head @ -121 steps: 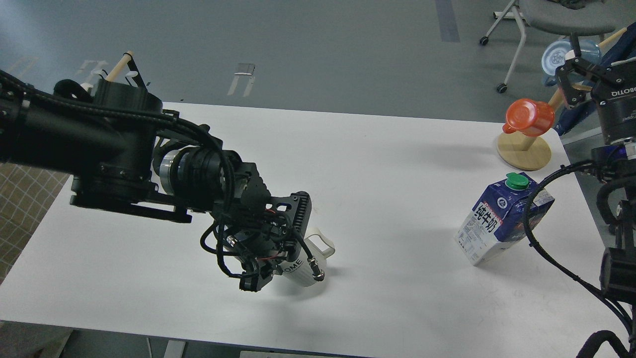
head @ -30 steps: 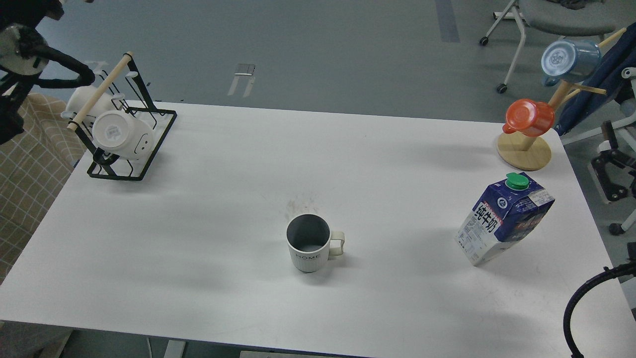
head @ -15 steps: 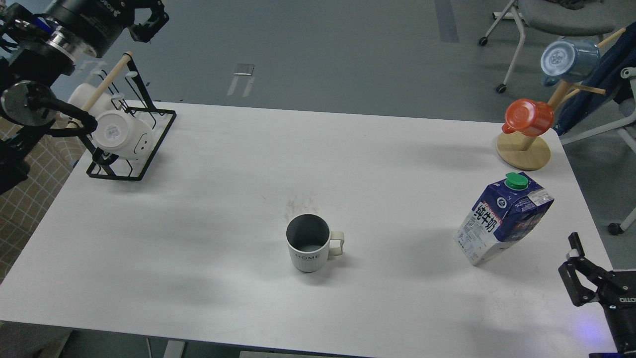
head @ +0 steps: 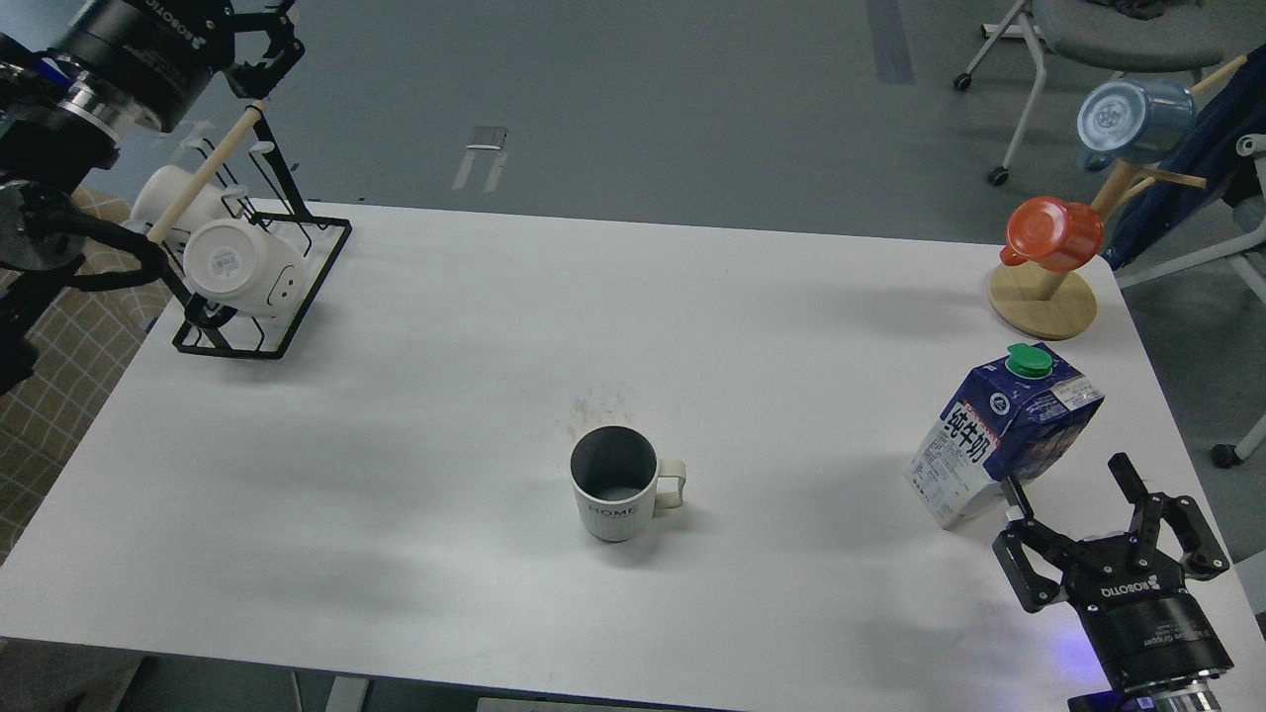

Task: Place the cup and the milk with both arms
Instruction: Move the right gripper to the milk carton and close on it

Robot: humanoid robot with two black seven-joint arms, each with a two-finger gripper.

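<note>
A white cup [head: 615, 487] with a grey inside and "HOME" on its side stands upright near the middle of the white table [head: 475, 326], handle to the right. A blue milk carton [head: 1001, 435] with a green cap stands at the right side. My right gripper [head: 1068, 473] is open and empty, just in front of the carton at the table's front right. My left gripper [head: 259, 32] is open and empty, high at the far left above the rack, far from the cup.
A black wire rack [head: 247, 257] with a wooden rod holds white mugs [head: 242, 267] at the back left corner. A wooden mug tree [head: 1044, 297] with an orange cup [head: 1053, 233] and a blue cup [head: 1128, 119] stands at the back right. A chair is beyond.
My left gripper let go of the cup, which now stands upright, and withdrew to the far left. My right gripper has come down at the front right, closer to the carton.
</note>
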